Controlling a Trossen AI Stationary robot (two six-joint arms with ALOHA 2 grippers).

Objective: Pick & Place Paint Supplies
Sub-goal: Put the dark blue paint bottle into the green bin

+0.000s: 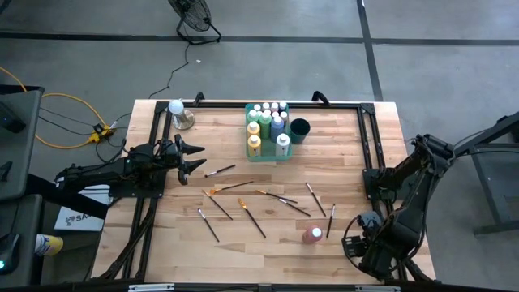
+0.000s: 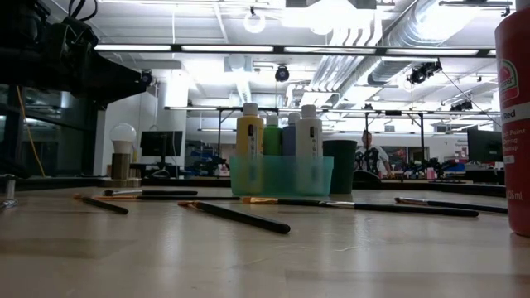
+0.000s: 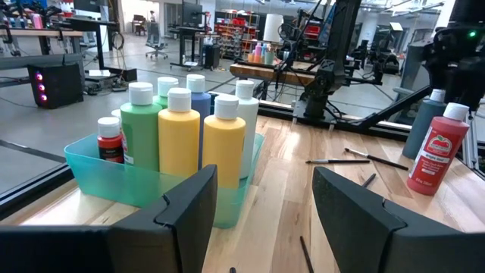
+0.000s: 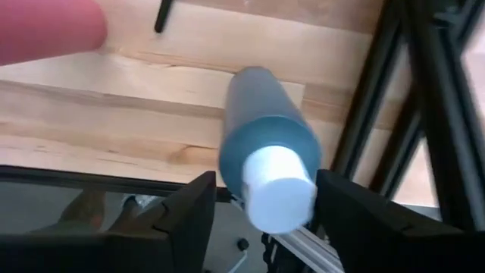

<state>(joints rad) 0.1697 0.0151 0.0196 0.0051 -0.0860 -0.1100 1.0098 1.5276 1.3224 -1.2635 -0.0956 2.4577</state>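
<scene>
A blue-grey bottle [image 4: 261,121] with a white cap [image 4: 276,189] stands upright on the table by the right frame rail, near the front edge. My right gripper [image 4: 265,186] points down over it, open, one finger on each side of the cap. A red bottle [image 1: 312,235] stands just left of it. Several paintbrushes [image 1: 243,207] lie scattered on the table's middle. A teal bin [image 1: 258,152] at the far middle holds several bottles. My left gripper [image 1: 199,156] waits level and open at the table's left, with nothing between its fingers. My right gripper comes from above with its fingers on either side of the blue-grey bottle's white cap [image 4: 303,199]. A gap shows beside one finger [image 4: 193,216]. I cannot tell whether the other finger [image 4: 345,220] touches the cap. The bottle stands on the table.
A dark cup [image 1: 300,130] stands right of the bin. A clear object with a white ball top [image 1: 177,113] stands at the far left. Black frame rails [image 1: 366,146] run along the table's left, right and far sides. Bare wood lies near the front left.
</scene>
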